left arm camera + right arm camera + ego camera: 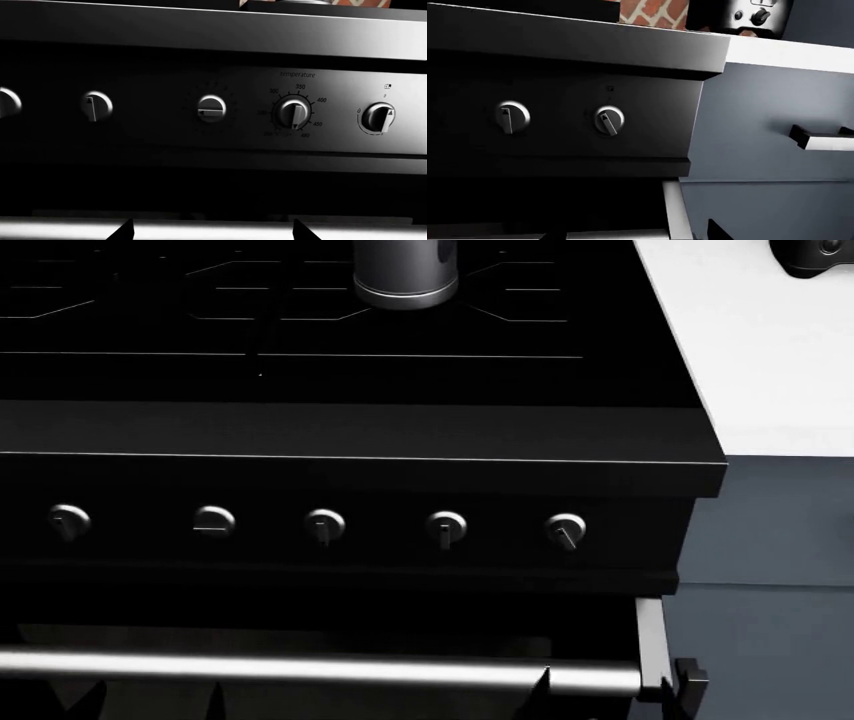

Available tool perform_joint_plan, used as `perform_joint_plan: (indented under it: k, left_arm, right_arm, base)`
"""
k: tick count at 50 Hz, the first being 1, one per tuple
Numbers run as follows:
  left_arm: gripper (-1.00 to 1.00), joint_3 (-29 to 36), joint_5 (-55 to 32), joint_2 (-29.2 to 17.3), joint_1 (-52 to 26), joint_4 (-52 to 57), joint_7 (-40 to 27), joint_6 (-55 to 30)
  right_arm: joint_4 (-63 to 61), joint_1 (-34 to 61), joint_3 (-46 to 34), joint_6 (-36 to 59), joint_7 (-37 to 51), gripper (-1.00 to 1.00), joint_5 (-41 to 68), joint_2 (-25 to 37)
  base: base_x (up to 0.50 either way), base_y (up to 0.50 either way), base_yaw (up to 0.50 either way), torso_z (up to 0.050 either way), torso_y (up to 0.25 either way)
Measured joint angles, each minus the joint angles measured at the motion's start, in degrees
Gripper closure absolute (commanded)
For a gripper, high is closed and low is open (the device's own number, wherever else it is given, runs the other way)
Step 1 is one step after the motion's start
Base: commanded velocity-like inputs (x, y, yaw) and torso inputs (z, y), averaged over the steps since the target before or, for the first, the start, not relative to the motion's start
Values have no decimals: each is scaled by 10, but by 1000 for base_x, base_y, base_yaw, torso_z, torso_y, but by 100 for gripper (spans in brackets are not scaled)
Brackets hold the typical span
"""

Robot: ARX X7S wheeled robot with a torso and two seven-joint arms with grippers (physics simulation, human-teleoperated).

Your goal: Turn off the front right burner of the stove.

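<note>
Black steel fills nearly everything in sight: the stove [347,430] takes up the left and centre of the head view, with its row of silver knobs running across the middle band of the frame. The far-right knob [566,530], the one I take to belong to the front right burner, sits just short of the stove's right corner, its pointer tilted off from straight down, while its neighbour [446,528] hangs plumb. That tilt suggests it is the one turned on, though no flame shows on the cooktop.

Neither gripper's fingers can be read properly; only dark tips poke into the bottom edges of the wrist views, so I cannot tell whether either one is spread or closed. Nothing is held that I can see.

To do this well, the right arm looks the better placed: come in square to the panel, jaws parted just wider than the knob, close on its rim and rotate until the pointer matches the others.

Room is fair. The steel oven handle [320,670] juts out below the knobs, so approach above it. To the right lies grey-blue cabinet [787,540] with open space before it.
</note>
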Motion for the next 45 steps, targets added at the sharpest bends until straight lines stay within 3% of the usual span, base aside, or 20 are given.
perform_joint_plan:
  k: [18,45]
  left_arm:
    - [-100,3,-9,-5,-4,-6,-3,3]
    - [-100,7,-19,-12,-6,-15,-8,11]
  right_arm:
    - [-57,86,-14,95,-4,-100,-6,21]
    - [88,228,-62,123,-42,-100,-5,4]
  base:
    - [0,0,0,0,0]
    - [0,0,0,0,0]
